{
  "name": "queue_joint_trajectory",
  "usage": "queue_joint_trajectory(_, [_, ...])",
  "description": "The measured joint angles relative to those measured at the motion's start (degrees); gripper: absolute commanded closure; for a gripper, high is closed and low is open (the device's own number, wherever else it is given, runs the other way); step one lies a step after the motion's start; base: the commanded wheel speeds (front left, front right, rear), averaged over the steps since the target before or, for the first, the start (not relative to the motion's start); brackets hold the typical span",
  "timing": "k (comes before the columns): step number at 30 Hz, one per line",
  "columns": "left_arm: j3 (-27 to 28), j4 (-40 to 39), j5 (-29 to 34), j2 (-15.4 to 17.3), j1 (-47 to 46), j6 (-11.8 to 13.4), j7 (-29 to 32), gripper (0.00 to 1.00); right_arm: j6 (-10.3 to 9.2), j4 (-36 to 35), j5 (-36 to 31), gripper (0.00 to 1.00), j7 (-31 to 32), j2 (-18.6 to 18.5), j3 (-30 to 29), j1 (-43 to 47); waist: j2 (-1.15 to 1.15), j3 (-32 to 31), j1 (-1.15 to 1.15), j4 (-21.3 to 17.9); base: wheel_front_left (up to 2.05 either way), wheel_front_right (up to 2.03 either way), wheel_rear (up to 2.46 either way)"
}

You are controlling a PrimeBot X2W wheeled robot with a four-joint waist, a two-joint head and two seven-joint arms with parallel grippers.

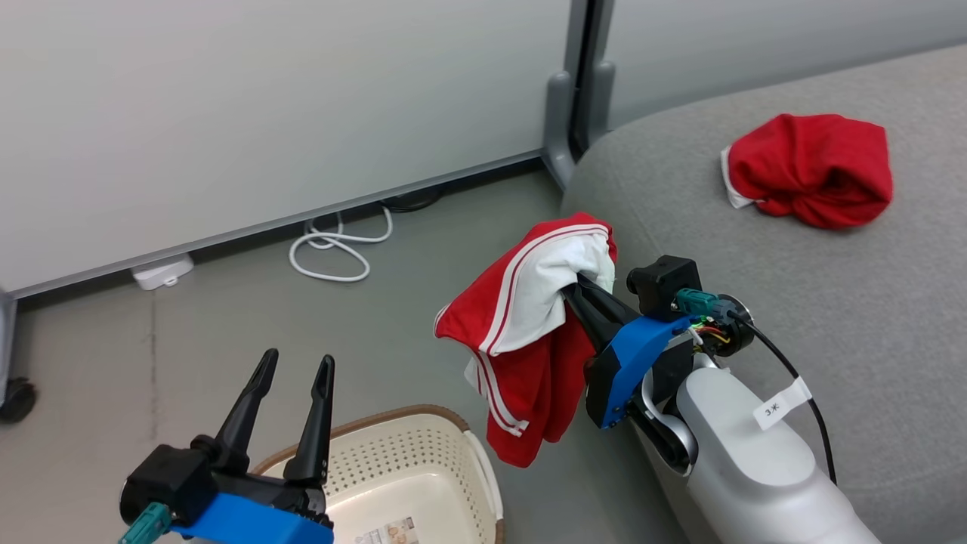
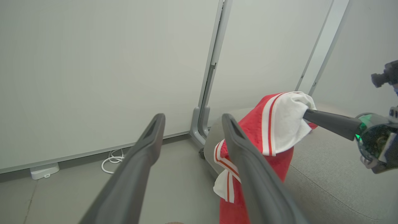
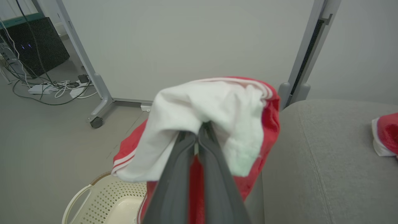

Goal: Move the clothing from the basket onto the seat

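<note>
**Head view: striped garment lifted, not yet over the seat**

My right jaws are clamped tight on the red-and-white striped garment [image 1: 529, 325], pinching a bunch of its white part near the top. The rest hangs loose below the fingers [image 1: 597, 310], out over the floor [image 1: 227, 340] between the basket [image 1: 423, 446] and the left edge of the seat [image 1: 869, 302]. In the right wrist view the fabric drapes over both sides of the closed fingers, so I judge the hold to be secure.

The plain red garment [image 1: 820, 170] already lies bunched on the seat, far and to the right. What I can see of the basket, near and to the left, has no fabric in it, so this looks like the last piece to carry.

My left jaws stand wide and empty above the near part of the basket, well apart from the garment.

To do this step well, I would carry the garment to the right and farther in, keeping it high enough that the hanging tail clears the rounded edge of the seat instead of dragging across it. I would not let go at the rim: soft fabric dropped there could slide off to the floor. Better to wait until most of the hanging cloth is above the flat grey cushion, lower until the tail settles, then open up. Landing it beside the plain red piece is fine. The left arm can stay put, since it is out of the path.
</note>
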Motion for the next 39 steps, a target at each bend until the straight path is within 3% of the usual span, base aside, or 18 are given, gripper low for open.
queue_joint_trajectory(9, [3.63, 0.2, 3.55, -2.66, 1.88, -1.81, 0.0, 0.0, 0.01, -2.87, -1.46, 1.0, 0.71, 0.0, -0.67, 1.25, 0.0, 1.35, 0.0, -6.44, 0.0, 0.0, 0.0])
queue_joint_trajectory(22, [2.97, -0.05, 5.06, -1.62, 1.29, -2.24, 0.0, 0.0, 0.0, -7.03, -0.05, 1.0, 0.77, 0.01, -2.38, 3.24, 0.0, 3.29, -0.01, -17.27, 0.0, 0.0, 0.0])
queue_joint_trajectory(39, [-2.57, 2.35, 2.56, 1.83, -4.17, -2.26, 0.0, 0.0, 0.0, -10.91, -1.64, 1.0, 0.6, -0.04, -7.36, 6.5, 0.0, 6.82, 0.0, -19.14, 0.0, 0.0, 0.0])
